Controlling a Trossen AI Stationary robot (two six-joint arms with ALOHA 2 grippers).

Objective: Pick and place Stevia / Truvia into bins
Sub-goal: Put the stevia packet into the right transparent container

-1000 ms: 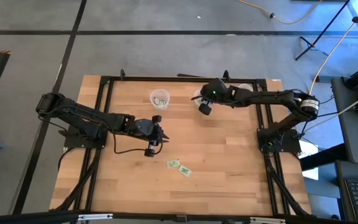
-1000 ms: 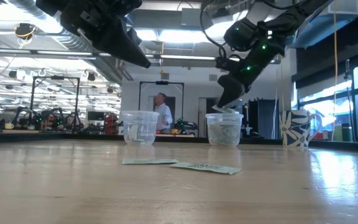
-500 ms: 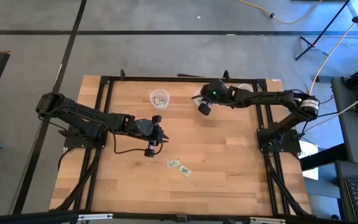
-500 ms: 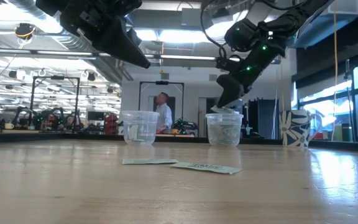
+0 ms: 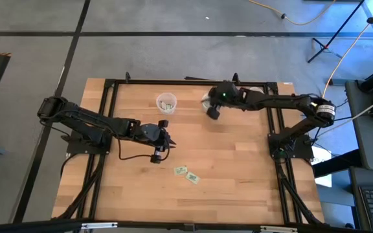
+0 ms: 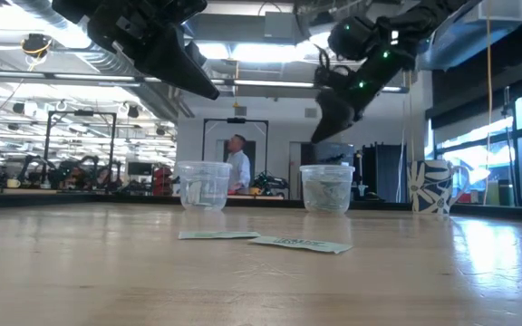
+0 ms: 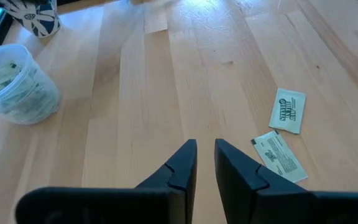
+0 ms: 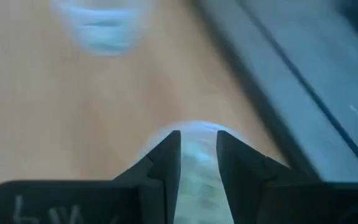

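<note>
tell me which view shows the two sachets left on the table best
The left wrist view: both sachets lie flat, touching at a corner, print visible. The high view shows them as small pale specks; the low view shows them edge-on as thin strips; the right wrist view misses them.

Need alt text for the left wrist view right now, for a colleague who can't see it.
The left gripper, empty with a narrow gap between its fingers, hovers over the wooden table near two sachets; a clear cup holding sachets stands farther off.

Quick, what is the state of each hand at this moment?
Left hand: fingers slightly apart, empty, above the table.
Right hand: fingers apart, holding nothing, above a cup.
</note>
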